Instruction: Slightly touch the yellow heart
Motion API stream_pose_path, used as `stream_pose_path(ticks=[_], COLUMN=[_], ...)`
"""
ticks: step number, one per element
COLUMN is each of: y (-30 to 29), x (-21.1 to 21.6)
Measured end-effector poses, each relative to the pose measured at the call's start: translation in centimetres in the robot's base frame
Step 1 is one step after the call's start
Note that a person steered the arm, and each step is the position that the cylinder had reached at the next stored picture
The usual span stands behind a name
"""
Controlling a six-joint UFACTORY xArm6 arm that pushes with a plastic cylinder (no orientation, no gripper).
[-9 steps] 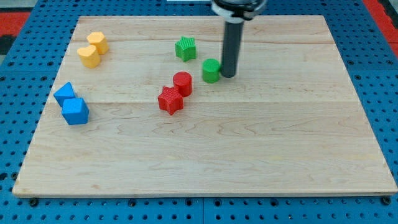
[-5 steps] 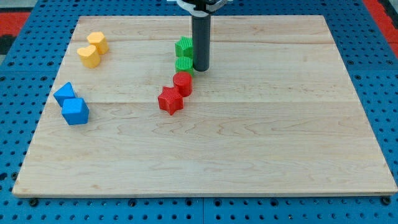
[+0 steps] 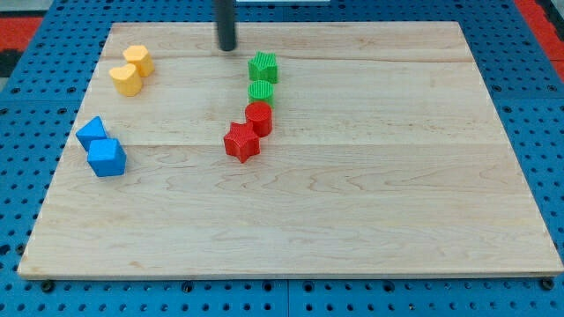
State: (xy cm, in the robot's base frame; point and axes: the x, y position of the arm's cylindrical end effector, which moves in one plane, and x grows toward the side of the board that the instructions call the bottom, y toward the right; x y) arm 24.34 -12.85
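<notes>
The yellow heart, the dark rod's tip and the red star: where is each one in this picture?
yellow heart (image 3: 126,79), camera view, middle of its top face.
my tip (image 3: 227,47), camera view, the rod's very lower end, to the heart's right.
red star (image 3: 241,141), camera view, centre of its top.

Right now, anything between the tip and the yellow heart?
No. My tip sits near the view's top, to the right of the yellow heart. Only bare board lies between them. The other yellow block touches the heart's upper right side, close to a straight path.

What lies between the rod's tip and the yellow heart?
Only bare board: the camera view shows no block between my tip and the yellow heart.
</notes>
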Motion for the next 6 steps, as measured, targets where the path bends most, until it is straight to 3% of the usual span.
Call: stream_pose_path(ticks=[1, 2, 4, 6], y=[-5.1, -6.6, -8.1, -3.6], x=[1.6, 6.8, 8.5, 13.8])
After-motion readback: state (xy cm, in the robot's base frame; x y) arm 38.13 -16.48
